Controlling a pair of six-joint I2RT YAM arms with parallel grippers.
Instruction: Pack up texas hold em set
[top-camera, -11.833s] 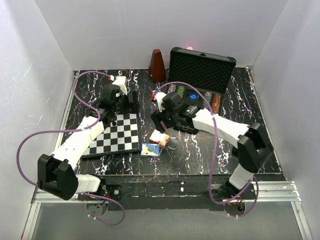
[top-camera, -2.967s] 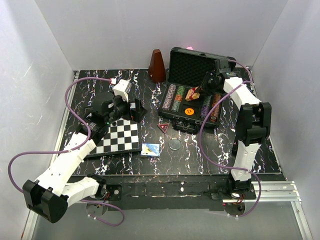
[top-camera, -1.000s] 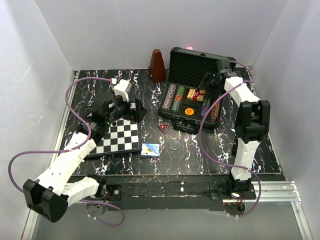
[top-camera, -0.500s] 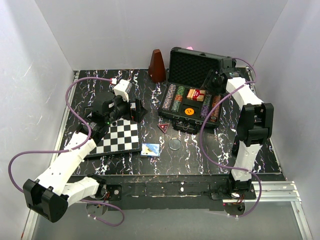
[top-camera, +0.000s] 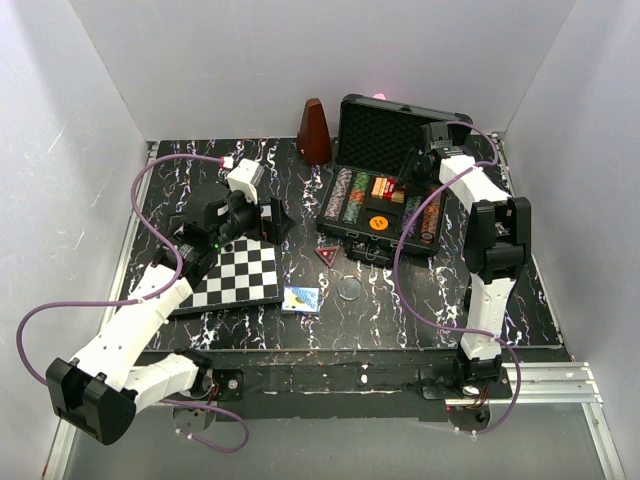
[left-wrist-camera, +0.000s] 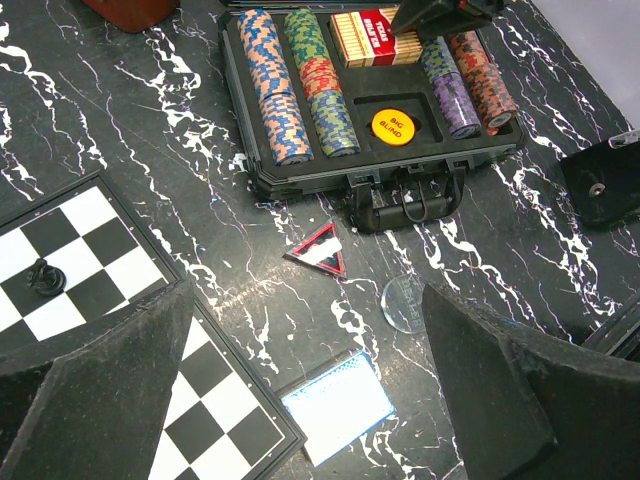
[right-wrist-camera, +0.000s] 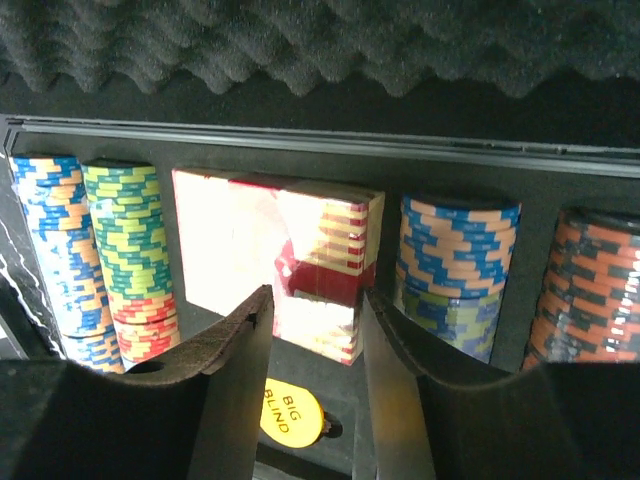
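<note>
The black case (top-camera: 404, 132) stood open at the back of the table, right of the middle, with its hard lid up. The inside of the lid was soft grey foam (right-wrist-camera: 300, 40) with bumps like an egg tray. In the bottom lay rows of round striped chips (left-wrist-camera: 282, 110), packed on their edges like rolls, in blue, green, orange and purple. Between the rows sat a flat card box (right-wrist-camera: 240, 240) with red and cream stripes. Just in front of it lay a round orange button (left-wrist-camera: 395, 125) with black words on it.

The right gripper (right-wrist-camera: 315, 298) hung over the card box. Its two dark fingers had a small gap between them, and nothing was in the gap. The left gripper (left-wrist-camera: 308, 290) was spread wide and held nothing, above the table (left-wrist-camera: 150, 100) by the chessboard (left-wrist-camera: 110, 250).

The table was black with white streaks, like stone. In front of the case lay a red triangle (left-wrist-camera: 320, 250), a clear round disc (left-wrist-camera: 404, 303) and a flat blue box (left-wrist-camera: 337, 405). One black chess piece (left-wrist-camera: 42, 277) stood on the checked board. A brown pyramid (top-camera: 314, 131) stood left of the case.
</note>
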